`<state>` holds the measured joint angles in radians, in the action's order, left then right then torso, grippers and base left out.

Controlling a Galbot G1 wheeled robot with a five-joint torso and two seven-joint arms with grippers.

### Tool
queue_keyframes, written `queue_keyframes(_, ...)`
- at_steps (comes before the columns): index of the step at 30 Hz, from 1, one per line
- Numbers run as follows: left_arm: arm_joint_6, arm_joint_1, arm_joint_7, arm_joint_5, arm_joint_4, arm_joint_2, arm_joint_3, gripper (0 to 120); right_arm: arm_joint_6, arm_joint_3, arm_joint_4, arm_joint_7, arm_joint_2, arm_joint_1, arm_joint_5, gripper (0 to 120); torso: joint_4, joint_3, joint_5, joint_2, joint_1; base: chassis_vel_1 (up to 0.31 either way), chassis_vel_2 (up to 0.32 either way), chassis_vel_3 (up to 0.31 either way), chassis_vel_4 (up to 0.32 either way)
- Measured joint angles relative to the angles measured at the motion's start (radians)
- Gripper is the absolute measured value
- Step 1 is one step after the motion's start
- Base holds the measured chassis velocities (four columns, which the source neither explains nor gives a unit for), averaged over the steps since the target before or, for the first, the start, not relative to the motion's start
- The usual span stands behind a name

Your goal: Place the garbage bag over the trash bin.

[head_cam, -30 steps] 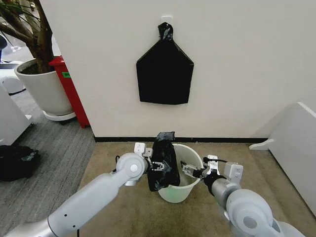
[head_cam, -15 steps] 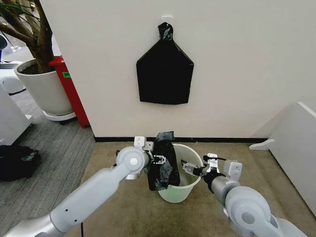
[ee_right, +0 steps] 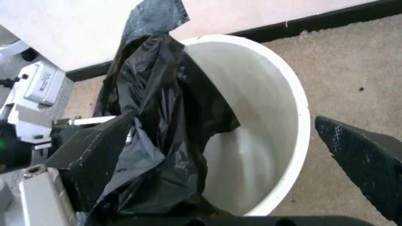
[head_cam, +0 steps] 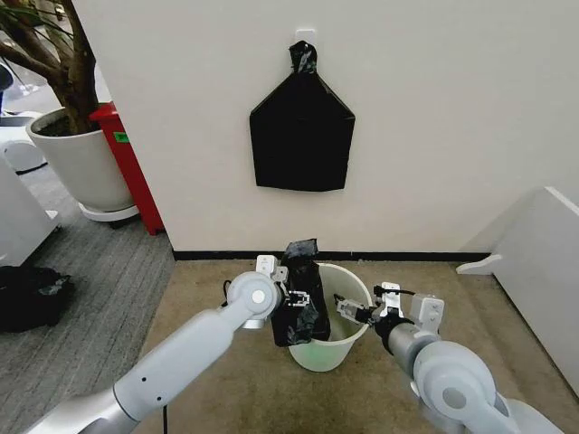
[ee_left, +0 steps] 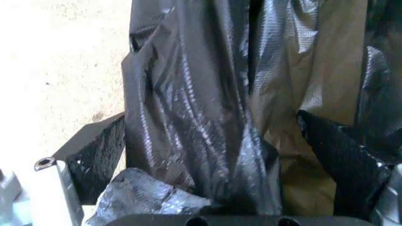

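The left pincer (head_cam: 291,300) is open around the garbage bag (head_cam: 299,297), draped over the trash bin's (head_cam: 336,348) left rim; the right pincer (head_cam: 348,310), fingers apart, waits at the opposite rim; the bunched film could slip free unopened.

Glossy grey-white arms, black textured jaws

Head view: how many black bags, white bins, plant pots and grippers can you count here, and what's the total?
Black bags: 3, the garbage bag draped on the bin, the bag bundle hanging on the wall and the bag on the floor at the left.
White bins: 1, the trash bin.
Plant pots: 1, the plant pot.
Grippers: 2, the left gripper and the right gripper.
Total: 7.
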<state>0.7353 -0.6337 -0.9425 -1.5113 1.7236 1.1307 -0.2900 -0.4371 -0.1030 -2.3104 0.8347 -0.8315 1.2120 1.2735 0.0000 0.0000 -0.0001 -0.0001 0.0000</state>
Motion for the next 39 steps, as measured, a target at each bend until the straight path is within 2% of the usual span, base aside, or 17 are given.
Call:
queue_keyframes(9,0.000,-0.011,-0.010,-0.001,-0.003,0.007,0.004,100,-0.001,-0.002,0.011,0.000,0.001,-0.003,-0.004,100,0.0000,0.000,0.0001,0.000,0.000,0.000,0.000,0.000,0.000)
queue_keyframes(14,0.000,-0.014,-0.019,0.001,-0.003,0.011,0.005,96,-0.001,-0.001,0.016,-0.003,-0.002,-0.010,-0.005,100,-0.0001,0.000,0.0000,0.000,0.000,0.000,0.000,0.000,0.000)
queue_keyframes(22,0.000,-0.031,-0.021,0.005,0.005,0.002,0.016,96,0.007,0.041,0.084,-0.072,-0.022,-0.107,0.013,100,0.0001,0.000,0.0000,0.000,0.000,0.000,0.000,0.000,0.000)
queue_keyframes(32,0.000,-0.029,-0.021,0.008,0.007,0.011,0.018,100,-0.009,0.155,0.206,0.015,-0.099,-0.266,0.149,100,0.0001,0.000,-0.0002,0.000,0.000,0.000,0.000,0.000,0.000)
queue_keyframes(34,0.000,-0.028,-0.021,0.009,0.006,0.015,0.018,100,-0.009,0.174,0.231,0.041,-0.120,-0.290,0.173,100,0.0000,0.000,-0.0001,0.000,0.000,0.000,0.000,0.000,0.000)
queue_keyframes(37,0.000,-0.027,-0.021,0.010,0.005,0.020,0.017,100,-0.003,0.187,0.301,0.129,-0.191,-0.353,0.264,100,0.0002,0.000,0.0000,0.000,0.000,0.000,0.000,0.000,0.000)
queue_keyframes(39,0.000,-0.027,-0.021,0.011,0.005,0.021,0.017,100,-0.002,0.187,0.319,0.143,-0.204,-0.364,0.275,100,0.0001,0.000,0.0000,0.000,0.000,0.000,0.000,0.000,0.000)
